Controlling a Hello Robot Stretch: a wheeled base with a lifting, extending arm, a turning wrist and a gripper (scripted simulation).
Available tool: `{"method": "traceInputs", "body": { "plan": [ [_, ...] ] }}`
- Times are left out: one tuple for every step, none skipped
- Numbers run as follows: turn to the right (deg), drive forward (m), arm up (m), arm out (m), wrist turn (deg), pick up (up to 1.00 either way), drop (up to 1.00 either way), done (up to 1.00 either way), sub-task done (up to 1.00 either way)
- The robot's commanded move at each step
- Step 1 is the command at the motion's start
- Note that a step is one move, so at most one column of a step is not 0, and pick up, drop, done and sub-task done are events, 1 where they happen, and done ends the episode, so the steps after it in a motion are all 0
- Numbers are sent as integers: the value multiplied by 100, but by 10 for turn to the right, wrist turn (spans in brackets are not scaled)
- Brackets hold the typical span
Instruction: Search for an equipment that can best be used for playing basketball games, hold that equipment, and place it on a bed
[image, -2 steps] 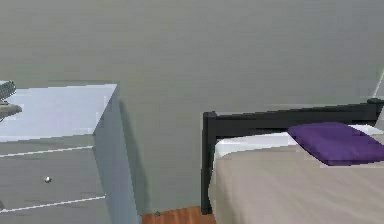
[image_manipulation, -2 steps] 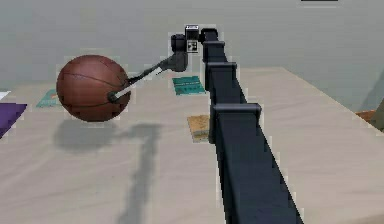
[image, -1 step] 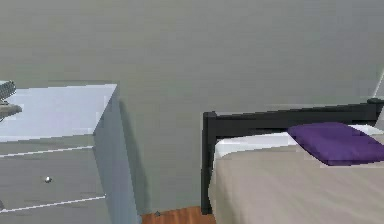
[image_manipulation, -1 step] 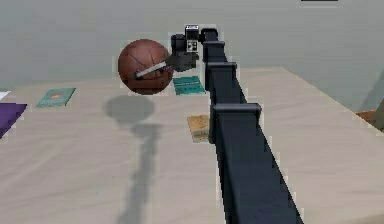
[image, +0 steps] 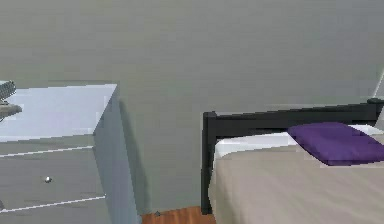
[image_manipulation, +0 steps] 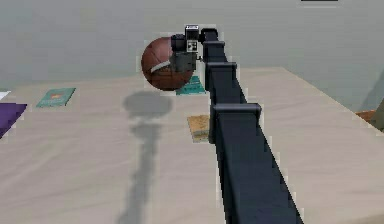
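Arm side view: gripper (image_manipulation: 177, 60) holds basketball (image_manipulation: 158, 62) clear above bed (image_manipulation: 90, 170), near its far edge. Bare mattress from 6 to 9 o'clock of the ball. Teal book (image_manipulation: 56, 97) at 9 o'clock, cover print too small to read. Forward view: dresser (image: 60, 150) at 9 o'clock, dark headboard (image: 280, 120) at 3.
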Motion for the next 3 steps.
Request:
{"method": "traceInputs", "body": {
  "plan": [
    [0, 0, -4, 0, 0, 0, 0, 0, 0],
    [0, 0, -32, 0, 0, 0, 0, 0, 0],
    [0, 0, 0, 0, 0, 0, 100, 0, 0]
  ]
}}
